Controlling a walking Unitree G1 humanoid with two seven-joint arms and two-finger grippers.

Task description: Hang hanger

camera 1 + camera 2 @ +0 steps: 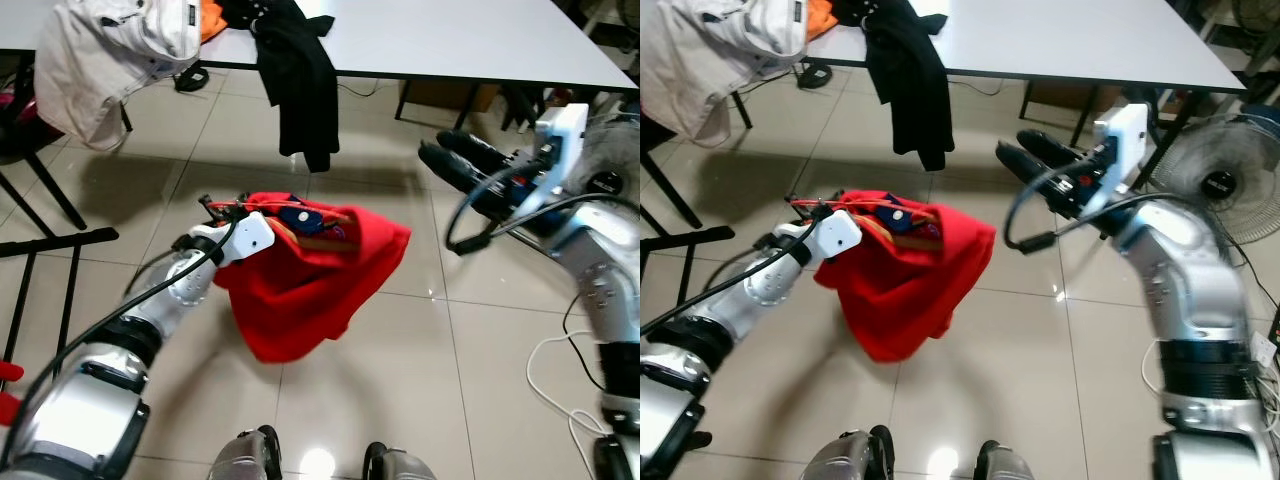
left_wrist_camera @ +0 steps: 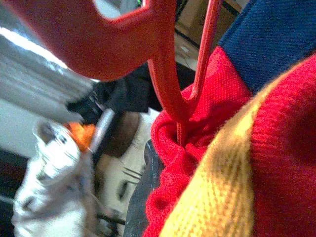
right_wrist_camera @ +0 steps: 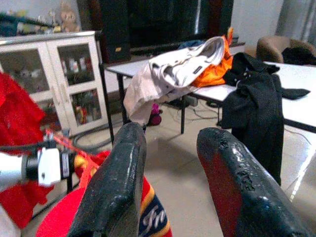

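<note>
left gripper point(image 1: 210, 215): grasping a red hanger point(image 1: 232, 205), arm stretched forward over the tiled floor point(image 1: 400, 380)
hanger: long axis roughly level, running left-right across the robot's front; hook direction unclear
red sweater point(image 1: 300, 290): draped on the hanger, hangs below it clear of the floor, blue and yellow collar up
right gripper point(image 1: 455, 160): released, fingers apart, pointing past the sweater, well apart from it
white table point(image 1: 450, 40): beyond; black garment point(image 1: 300, 80) hangs off its front edge, pale jacket point(image 1: 110, 50) at its left end
fan point(image 1: 1220, 180): far right

Red sweater point(image 1: 310, 285) — navy, yellow trim — red hanger point(image 2: 168, 74)
</note>
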